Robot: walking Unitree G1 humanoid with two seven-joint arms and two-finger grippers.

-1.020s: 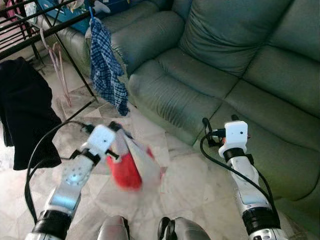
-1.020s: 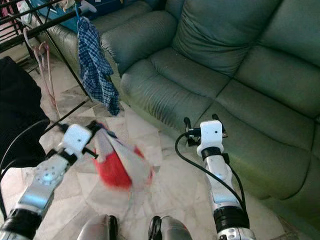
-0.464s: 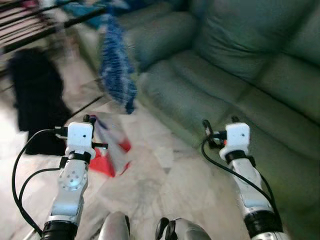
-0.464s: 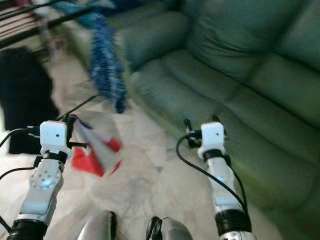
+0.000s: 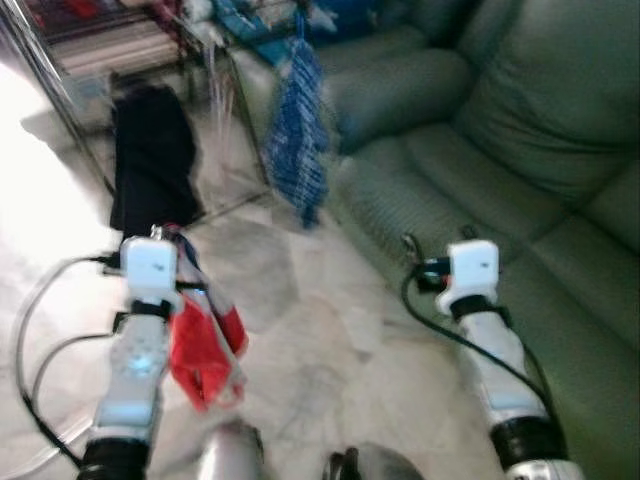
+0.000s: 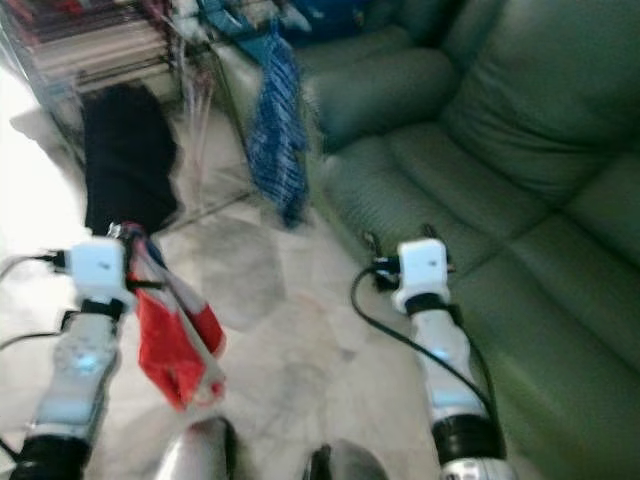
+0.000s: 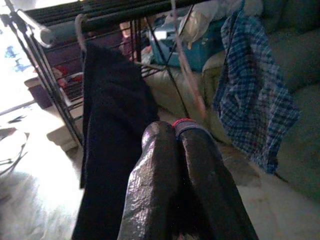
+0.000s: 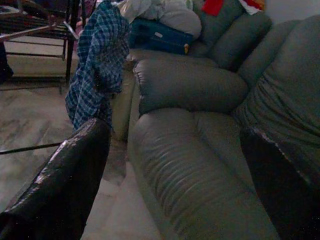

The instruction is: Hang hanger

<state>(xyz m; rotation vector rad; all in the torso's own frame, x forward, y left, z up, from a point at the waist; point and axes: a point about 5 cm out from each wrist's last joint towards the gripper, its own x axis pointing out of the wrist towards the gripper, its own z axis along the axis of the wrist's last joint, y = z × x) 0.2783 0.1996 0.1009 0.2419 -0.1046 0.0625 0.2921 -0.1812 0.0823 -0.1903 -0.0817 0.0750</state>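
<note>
Red garment on a hanger hangs from the left hand, pinched; right hand is spread beside the sofa.

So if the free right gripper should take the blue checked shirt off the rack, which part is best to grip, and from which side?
Probably the hanging lower cloth of the blue checked shirt, approached from the sofa side. It hangs long and loose from the rack rail, free beneath. The right gripper, open, already faces it. The left gripper is shut on the red garment.
</note>
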